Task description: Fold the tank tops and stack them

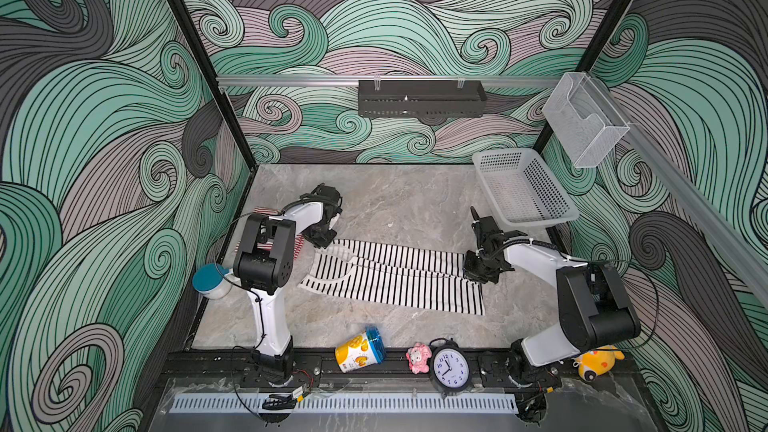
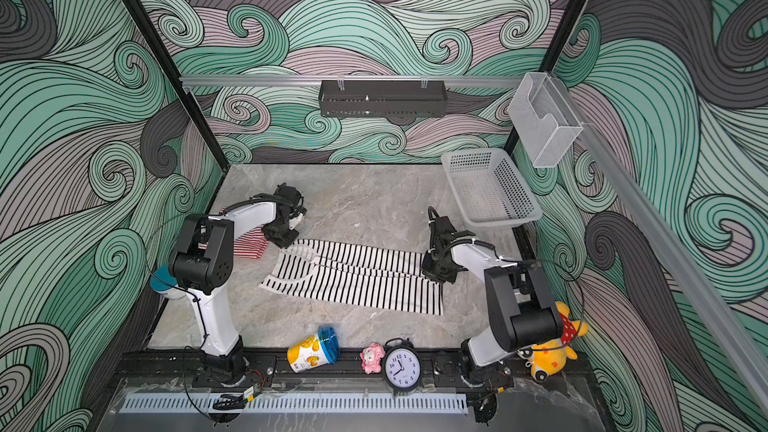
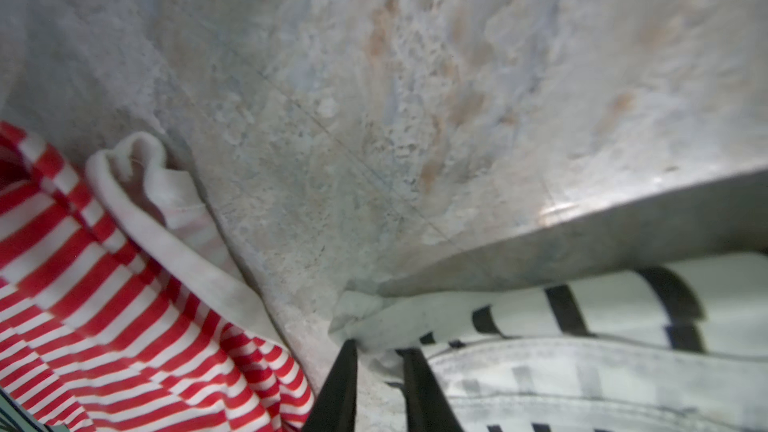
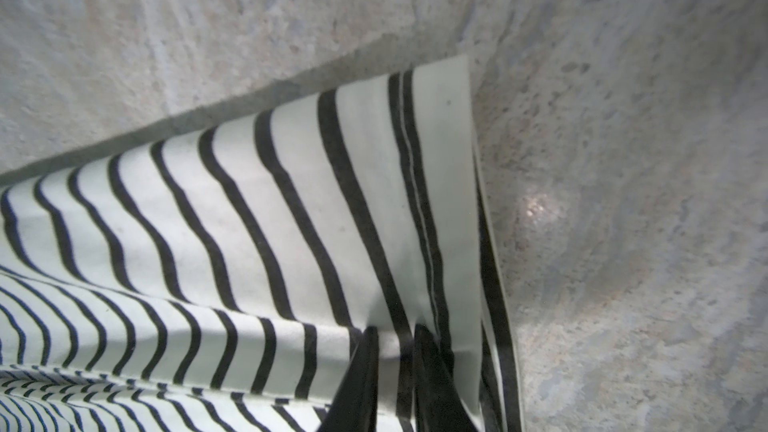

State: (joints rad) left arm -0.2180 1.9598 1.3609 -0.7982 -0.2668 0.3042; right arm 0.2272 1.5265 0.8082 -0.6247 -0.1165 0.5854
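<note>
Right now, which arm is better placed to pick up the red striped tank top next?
Left. The left gripper is part open at the black-and-white top's strap end, beside the red-and-white top; the right gripper is opening at the black-and-white top's far hem.

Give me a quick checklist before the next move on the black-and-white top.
1. Left hand pinching the black-and-white tank top at its strap end: no, part open.
2. Right hand pinching its hem corner: no, opening.
3. Edge between the hands raised off the table: ok.
4. Red-and-white tank top free of the left hand: ok, beside it, apart.
5. Red-and-white tank top already folded: cannot tell, the left arm hides most.
6. Can and clock apart from the cloth: ok.
</note>
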